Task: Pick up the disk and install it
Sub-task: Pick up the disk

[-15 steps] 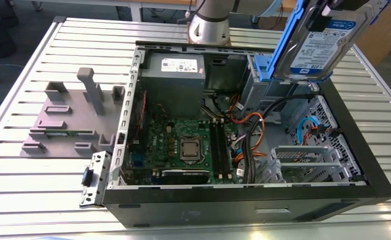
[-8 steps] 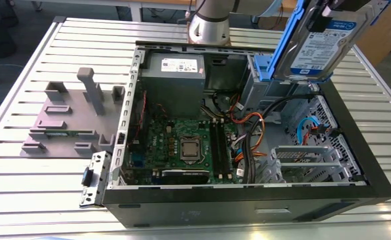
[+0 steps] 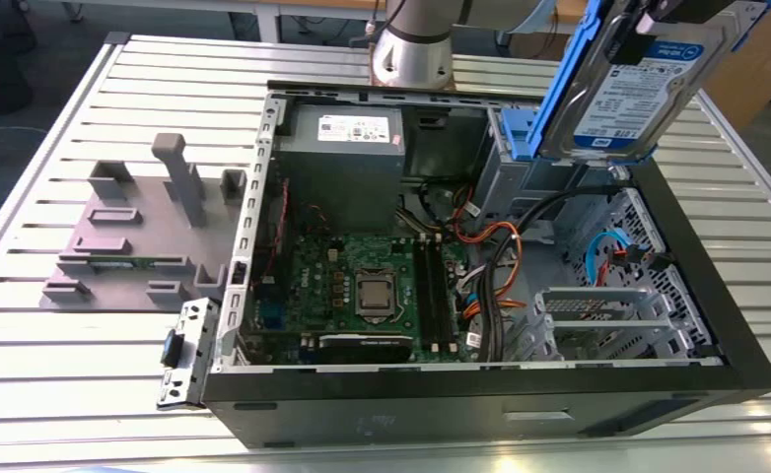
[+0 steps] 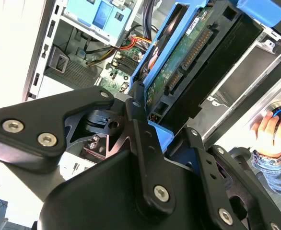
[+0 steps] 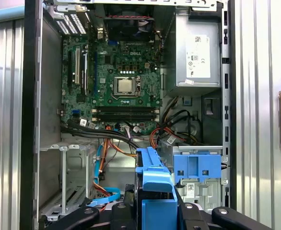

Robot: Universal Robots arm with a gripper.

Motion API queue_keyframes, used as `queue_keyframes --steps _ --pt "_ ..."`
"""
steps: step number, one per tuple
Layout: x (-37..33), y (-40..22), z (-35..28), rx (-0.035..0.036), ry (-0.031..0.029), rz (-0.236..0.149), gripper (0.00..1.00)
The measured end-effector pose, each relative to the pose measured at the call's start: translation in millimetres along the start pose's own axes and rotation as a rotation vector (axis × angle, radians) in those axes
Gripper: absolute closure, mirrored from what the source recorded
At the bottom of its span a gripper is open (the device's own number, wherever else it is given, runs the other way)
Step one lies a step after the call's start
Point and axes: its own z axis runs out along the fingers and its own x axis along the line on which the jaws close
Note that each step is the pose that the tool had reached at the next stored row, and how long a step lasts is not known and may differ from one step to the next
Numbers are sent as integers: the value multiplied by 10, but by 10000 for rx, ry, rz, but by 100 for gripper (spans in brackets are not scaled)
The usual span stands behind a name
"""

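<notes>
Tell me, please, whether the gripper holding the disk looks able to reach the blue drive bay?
Probably yes: the gripper is shut on the disk above the open case, and nothing covers the blue drive bay, though cables run close beside it.

The black two-fingered gripper (image 5: 152,207) clamps the flat silver-grey, blue-bracketed disk (image 3: 636,89) at the exterior view's upper right; the grey metal arm column (image 3: 419,39) stands at top centre.

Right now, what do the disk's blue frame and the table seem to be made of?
Blue frame around the disk: probably moulded plastic, with a uniform bright colour and a soft sheen. Table: likely bare aluminium, pale grey and ribbed with straight slots.
</notes>
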Motion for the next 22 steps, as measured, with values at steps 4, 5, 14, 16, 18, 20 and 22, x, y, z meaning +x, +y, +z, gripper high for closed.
queue_keyframes --steps 4,5,14,16,18,20,22 --pt "8 0 0 0 0 0 63" --pt "11 0 0 0 0 0 63" --pt "43 -1 -1 0 1 0 63" --pt "50 -1 -1 0 0 0 63" --pt "56 -1 -1 0 1 0 63" --pt "62 -1 -1 0 1 0 63" --pt "68 -1 -1 0 1 0 63"
